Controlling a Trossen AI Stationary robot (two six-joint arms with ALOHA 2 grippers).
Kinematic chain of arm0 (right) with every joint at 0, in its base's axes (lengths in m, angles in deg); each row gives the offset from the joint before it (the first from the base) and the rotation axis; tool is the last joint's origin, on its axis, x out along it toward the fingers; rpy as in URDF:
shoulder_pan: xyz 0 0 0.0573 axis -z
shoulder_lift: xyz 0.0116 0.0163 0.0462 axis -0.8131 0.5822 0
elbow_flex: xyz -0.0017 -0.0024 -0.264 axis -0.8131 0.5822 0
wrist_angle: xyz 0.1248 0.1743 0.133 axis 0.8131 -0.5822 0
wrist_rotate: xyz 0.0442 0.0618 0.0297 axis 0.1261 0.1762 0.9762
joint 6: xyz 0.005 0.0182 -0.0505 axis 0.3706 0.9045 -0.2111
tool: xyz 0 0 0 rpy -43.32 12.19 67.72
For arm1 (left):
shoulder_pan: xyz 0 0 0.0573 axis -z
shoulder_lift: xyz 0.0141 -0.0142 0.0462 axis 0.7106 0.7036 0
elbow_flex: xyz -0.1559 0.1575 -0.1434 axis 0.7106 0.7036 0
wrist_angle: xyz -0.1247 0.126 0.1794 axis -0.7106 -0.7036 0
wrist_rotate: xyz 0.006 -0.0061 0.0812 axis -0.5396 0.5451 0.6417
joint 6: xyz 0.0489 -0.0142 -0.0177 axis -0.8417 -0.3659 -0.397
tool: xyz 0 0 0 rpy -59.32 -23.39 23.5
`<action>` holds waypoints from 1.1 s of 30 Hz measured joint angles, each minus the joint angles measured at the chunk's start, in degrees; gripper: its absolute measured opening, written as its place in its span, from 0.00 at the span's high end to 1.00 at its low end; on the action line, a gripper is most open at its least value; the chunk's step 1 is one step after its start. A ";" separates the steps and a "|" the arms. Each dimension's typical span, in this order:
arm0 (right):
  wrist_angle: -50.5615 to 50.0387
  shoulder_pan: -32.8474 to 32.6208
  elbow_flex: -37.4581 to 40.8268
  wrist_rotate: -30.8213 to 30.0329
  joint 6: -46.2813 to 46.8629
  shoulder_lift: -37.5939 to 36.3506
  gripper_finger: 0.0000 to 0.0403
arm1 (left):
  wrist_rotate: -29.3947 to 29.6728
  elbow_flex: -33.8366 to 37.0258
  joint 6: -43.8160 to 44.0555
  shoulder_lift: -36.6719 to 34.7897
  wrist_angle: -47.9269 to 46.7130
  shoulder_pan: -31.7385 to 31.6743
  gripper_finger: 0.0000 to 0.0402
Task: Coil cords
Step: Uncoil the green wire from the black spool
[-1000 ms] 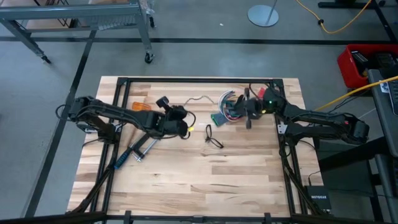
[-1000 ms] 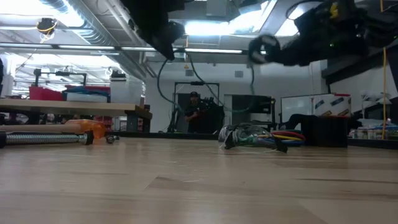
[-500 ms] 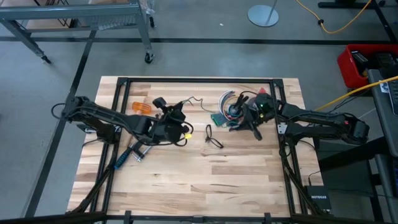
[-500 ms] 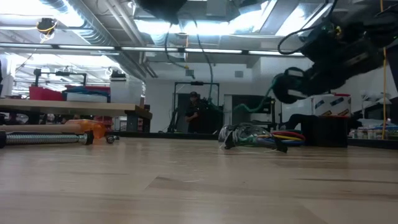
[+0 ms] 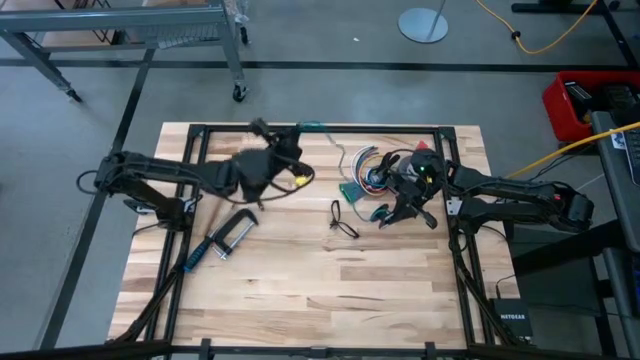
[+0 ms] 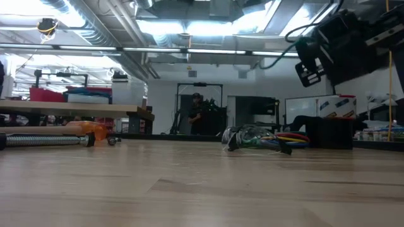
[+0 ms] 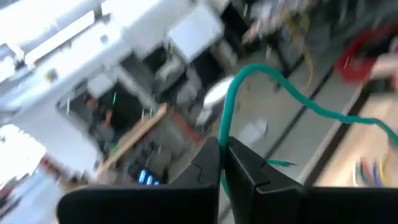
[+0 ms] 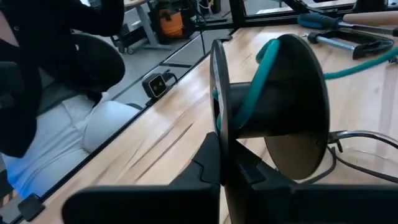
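1. Starting on the left side of the table point(image 5: 300, 300), a metal clamp point(image 5: 225, 240) lies flat on the wood. Nobody is touching it.
2. A bit further along, the left gripper point(image 5: 291, 142) is up near the far edge of the table. In its own wrist view the left gripper point(image 7: 221, 148) has its two fingers squeezed almost together, with a thin green cord point(image 7: 261, 74) pinched between them.
3. From those fingers the cord bends away in a loose wavy line through the air. A small yellow piece point(image 5: 298, 183) shows just below the left gripper (I cannot tell if it sits on the cord).
4. In the middle of the table lie some small black wire loops point(image 5: 342, 222) and a bundle of coloured wires point(image 5: 365, 170). No gripper is holding them.
5. On the right, the right gripper point(image 5: 402, 207) is just beside that bundle. In its wrist view the right gripper point(image 8: 222, 152) is closed tight on the thin edge of a black reel point(image 8: 292, 106).
6. Some green cord point(image 8: 264, 56) is already wrapped around the middle of the reel.
7. I think the job is only partly done. A few turns are on the reel, but a long loose piece hangs between the two grippers and needs winding up.
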 joint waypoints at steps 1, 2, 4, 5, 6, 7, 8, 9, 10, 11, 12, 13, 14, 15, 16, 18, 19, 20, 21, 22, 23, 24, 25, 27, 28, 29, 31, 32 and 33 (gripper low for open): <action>0.04 0.02 0.00 0.00 0.00 0.00 0.99 | -2.60 0.00 -2.26 -0.02 3.58 -1.04 1.00; 0.13 0.00 0.00 0.01 0.00 0.00 0.99 | -4.61 0.00 -3.97 -0.02 7.15 -2.08 1.00; 0.16 0.02 0.00 0.58 0.00 0.00 0.99 | -5.98 0.00 -6.53 -0.02 13.51 -4.26 1.00; 0.17 0.02 0.00 1.21 0.00 0.00 0.99 | -5.99 0.00 -7.85 -0.02 16.09 -5.37 1.00; 0.24 0.00 0.00 1.82 0.00 0.00 0.99 | -5.97 0.00 -9.09 -0.05 18.05 -6.60 1.00; 0.28 0.01 0.00 2.60 0.00 0.00 0.99 | -5.96 -0.01 -9.91 -0.10 19.26 -7.94 1.00; 0.44 0.02 0.00 3.43 0.00 0.00 0.99 | -5.96 -0.02 -10.49 -0.11 19.76 -9.22 1.00; 0.78 0.02 0.00 4.24 0.00 0.00 0.99 | -5.97 -0.02 -10.48 -0.11 19.72 -10.67 1.00; 1.11 0.02 0.00 5.11 0.00 0.00 0.99 | -5.96 -0.02 -10.13 -0.10 19.16 -12.13 1.00; 1.41 0.02 0.00 6.10 -0.02 0.00 0.99 | -5.96 -0.02 -9.08 -0.07 18.30 -13.55 1.00; 2.17 0.02 0.00 6.97 0.00 0.00 0.99 | -6.02 -0.02 -7.69 -0.07 16.77 -14.94 1.00; 3.25 0.02 0.00 7.86 -0.02 0.00 0.99 | -6.03 -0.02 -5.54 -0.07 14.75 -16.29 1.00; 4.48 0.02 0.00 8.76 -0.02 0.00 0.99 | -6.01 -0.02 -3.20 -0.07 12.23 -17.52 1.00; 6.03 0.02 0.00 9.73 -0.02 0.00 0.99 | -6.00 -0.02 -0.32 -0.07 8.72 -18.57 1.00; 7.79 0.02 0.00 10.65 -0.02 0.00 0.99 | -6.06 -0.02 2.78 -0.07 5.08 -19.45 1.00; 12.14 0.02 0.00 12.09 -0.02 0.00 0.99 | -7.10 -0.02 9.31 -0.02 -3.78 -20.75 1.00; 14.44 0.02 0.00 12.38 -0.02 0.00 0.99 | -8.27 -0.02 12.79 -0.02 -8.46 -21.21 1.00; 17.12 0.02 0.00 12.58 -0.02 0.00 0.99 | -9.69 -0.02 16.30 -0.02 -13.14 -21.55 1.00; 19.64 0.02 0.00 12.63 -0.02 0.00 0.99 | -10.88 -0.02 20.05 -0.02 -17.95 -21.89 1.00; 22.06 0.04 0.00 12.73 -0.02 0.00 0.99 | -11.61 0.00 23.74 0.00 -22.37 -22.17 1.00; 24.31 0.07 0.00 13.31 -0.02 0.00 0.99 | -11.94 0.14 27.09 0.02 -26.24 -22.38 1.00; 26.47 0.07 0.00 14.20 -0.02 0.00 0.99 | -11.99 0.53 29.89 0.02 -29.44 -22.56 1.00; 28.53 0.07 0.00 15.20 0.01 0.00 0.99 | -11.92 1.19 32.08 0.02 -31.62 -22.79 1.00; 32.79 0.07 0.00 16.91 1.32 0.00 0.99 | -11.88 2.76 35.33 0.00 -35.16 -23.09 1.00; 35.11 0.07 0.00 17.15 2.84 0.00 0.99 | -12.01 3.56 36.67 0.02 -36.79 -23.17 1.00; 37.43 0.07 0.00 17.15 4.23 0.00 0.99 | -12.32 4.44 37.84 0.02 -37.90 -23.16 1.00; 41.22 0.07 0.00 17.07 6.71 0.00 0.99 | -13.40 6.67 39.72 0.02 -37.75 -23.13 1.00; 43.02 0.07 0.00 17.07 7.35 0.00 0.99 | -13.76 7.81 40.69 0.02 -37.72 -23.02 1.00; 44.45 0.07 0.00 17.09 8.12 0.00 0.99 | -13.92 8.99 41.82 0.02 -37.94 -22.83 1.00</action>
